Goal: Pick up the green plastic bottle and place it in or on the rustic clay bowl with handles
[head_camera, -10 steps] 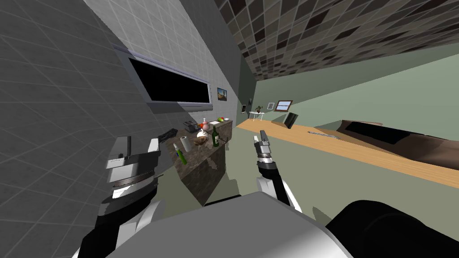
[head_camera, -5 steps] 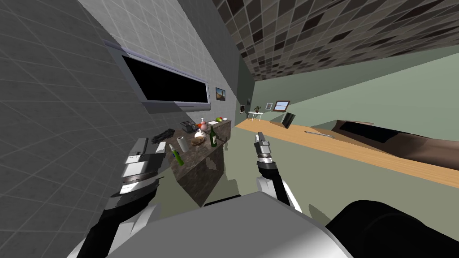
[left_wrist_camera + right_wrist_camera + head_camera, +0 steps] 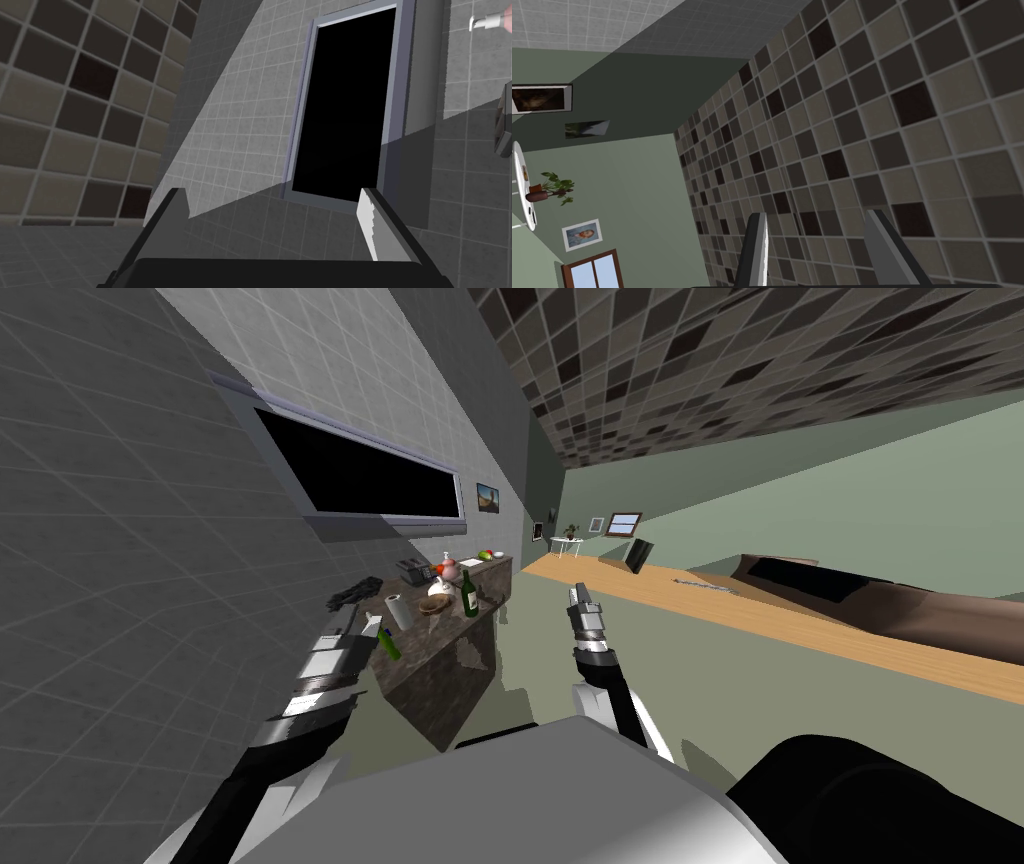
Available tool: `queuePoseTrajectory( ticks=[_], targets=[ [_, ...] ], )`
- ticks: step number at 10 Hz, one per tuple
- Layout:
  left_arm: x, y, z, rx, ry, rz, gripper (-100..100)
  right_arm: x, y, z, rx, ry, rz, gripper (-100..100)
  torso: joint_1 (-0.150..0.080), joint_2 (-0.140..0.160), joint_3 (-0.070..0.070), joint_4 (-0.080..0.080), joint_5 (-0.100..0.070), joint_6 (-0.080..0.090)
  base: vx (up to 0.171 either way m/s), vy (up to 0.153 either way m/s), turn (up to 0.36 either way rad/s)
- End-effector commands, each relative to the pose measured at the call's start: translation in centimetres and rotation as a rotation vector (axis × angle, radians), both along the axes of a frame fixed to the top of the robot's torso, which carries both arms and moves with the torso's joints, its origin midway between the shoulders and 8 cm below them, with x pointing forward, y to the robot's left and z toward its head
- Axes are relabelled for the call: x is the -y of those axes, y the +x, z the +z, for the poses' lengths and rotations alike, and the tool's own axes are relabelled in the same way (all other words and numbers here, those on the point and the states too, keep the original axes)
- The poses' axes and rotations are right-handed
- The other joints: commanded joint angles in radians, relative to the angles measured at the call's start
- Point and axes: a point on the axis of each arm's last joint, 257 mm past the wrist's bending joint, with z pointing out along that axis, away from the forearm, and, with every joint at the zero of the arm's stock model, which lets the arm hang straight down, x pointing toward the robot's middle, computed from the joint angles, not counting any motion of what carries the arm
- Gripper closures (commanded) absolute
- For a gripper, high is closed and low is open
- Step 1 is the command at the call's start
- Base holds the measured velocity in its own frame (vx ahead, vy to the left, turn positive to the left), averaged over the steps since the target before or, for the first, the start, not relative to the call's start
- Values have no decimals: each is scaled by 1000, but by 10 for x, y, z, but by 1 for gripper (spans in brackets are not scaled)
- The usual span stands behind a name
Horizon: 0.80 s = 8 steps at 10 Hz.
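The green plastic bottle (image 3: 391, 647) stands upright at the near end of a dark stone counter (image 3: 445, 663). Further along the counter sits the brown clay bowl (image 3: 435, 605), beside an upright dark green glass bottle (image 3: 469, 594). My left gripper (image 3: 356, 623) hovers at the counter's near end, just left of the plastic bottle; in its wrist view the left gripper (image 3: 272, 192) is open and holds nothing. My right gripper (image 3: 580, 591) is raised off the counter's right side, and its wrist view shows the right gripper (image 3: 816, 215) open with nothing in it.
A paper towel roll (image 3: 397, 611), a telephone (image 3: 410, 571), a pale round vase (image 3: 441, 585) and fruit (image 3: 487, 555) also stand on the counter. A tiled wall with a black window (image 3: 360, 473) runs behind it. Green floor lies to the counter's right.
My left arm has reached forward and inward, from well short of the counter to just beside the plastic bottle. The head view has shifted slightly. The right arm has stayed put.
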Motion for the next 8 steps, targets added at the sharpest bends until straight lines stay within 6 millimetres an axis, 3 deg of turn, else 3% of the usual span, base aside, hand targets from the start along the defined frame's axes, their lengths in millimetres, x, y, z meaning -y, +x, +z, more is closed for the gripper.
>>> queuePoseTrajectory(
  ticks=[1,3,6,8],
  targets=[
    [-5,11,-20,-72,14,1,-100,0,0,0,0,0,0,0,0,0,0,0,0,0,-1,-38,-35],
    [-14,22,-52,-184,45,3,-100,0,0,0,0,0,0,0,-2,0,0,0,0,0,-3,-72,-67],
    [-22,29,-76,-271,61,14,-100,0,0,0,0,0,0,0,-2,0,0,0,0,0,1,-54,-32],
    [-38,35,-111,-391,94,29,-100,0,0,0,0,0,0,0,-1,-1,0,0,0,0,12,-62,-61]
  ],
)
